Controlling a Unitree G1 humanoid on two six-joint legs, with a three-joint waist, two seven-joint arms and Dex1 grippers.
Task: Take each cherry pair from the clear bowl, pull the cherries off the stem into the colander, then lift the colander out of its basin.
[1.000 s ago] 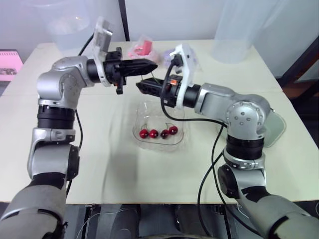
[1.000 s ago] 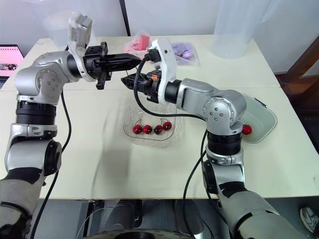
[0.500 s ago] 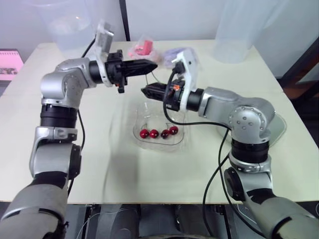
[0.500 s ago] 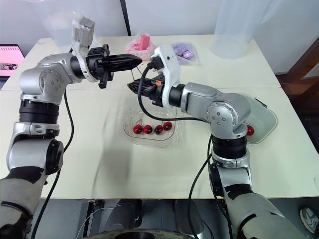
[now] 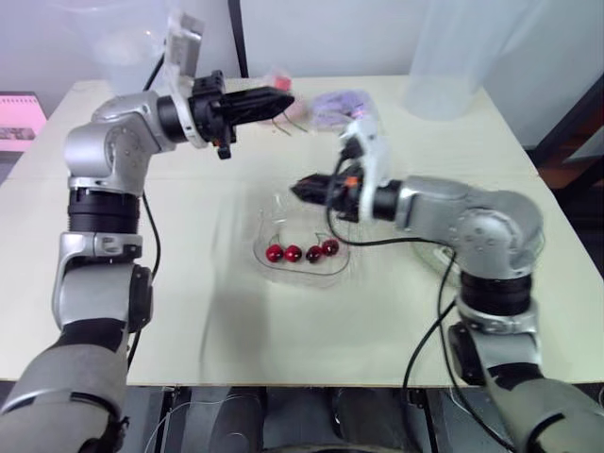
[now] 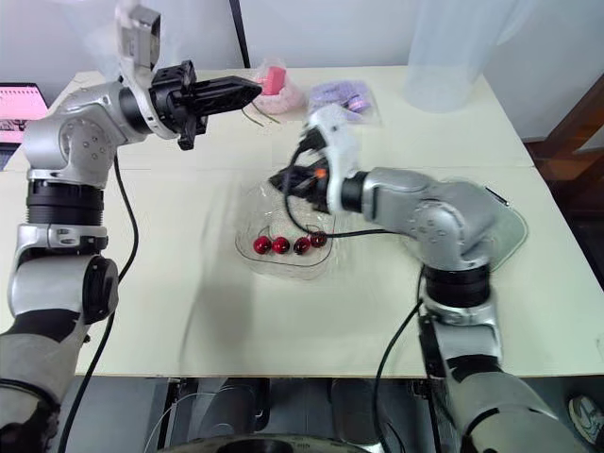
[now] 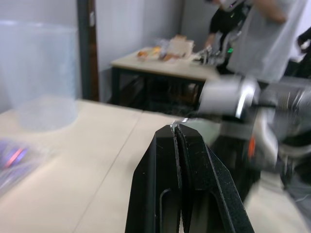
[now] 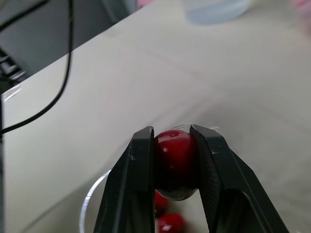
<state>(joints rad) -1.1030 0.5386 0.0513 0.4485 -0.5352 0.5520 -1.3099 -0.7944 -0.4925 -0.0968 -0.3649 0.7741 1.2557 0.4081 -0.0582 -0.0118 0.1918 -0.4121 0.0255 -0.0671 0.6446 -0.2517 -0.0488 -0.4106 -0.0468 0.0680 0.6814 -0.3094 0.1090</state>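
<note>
Holding one cherry over the bowl, colander drop pending

My right gripper (image 8: 173, 131) has its fingers clamped on a single red cherry (image 8: 176, 162), squeezed across its middle so it can't roll out. It hovers over the far rim of the clear bowl (image 5: 342, 270), well above it.

My left gripper (image 7: 176, 128) is raised well up and away, fingers pressed together. I read that as the stem side of the pull, with the arms spread to separate fruit from stem. I cannot tell whether a stem is pinched there.

Four cherries (image 5: 302, 253) sit in a row in the bowl, so more pairs are left. The colander (image 6: 510, 226) is off to my right on the desk (image 5: 236, 321), partly behind the right arm and well apart from the held cherry.

Next I'd swing right and release over it. The risk is dropping short onto the desk.
</note>
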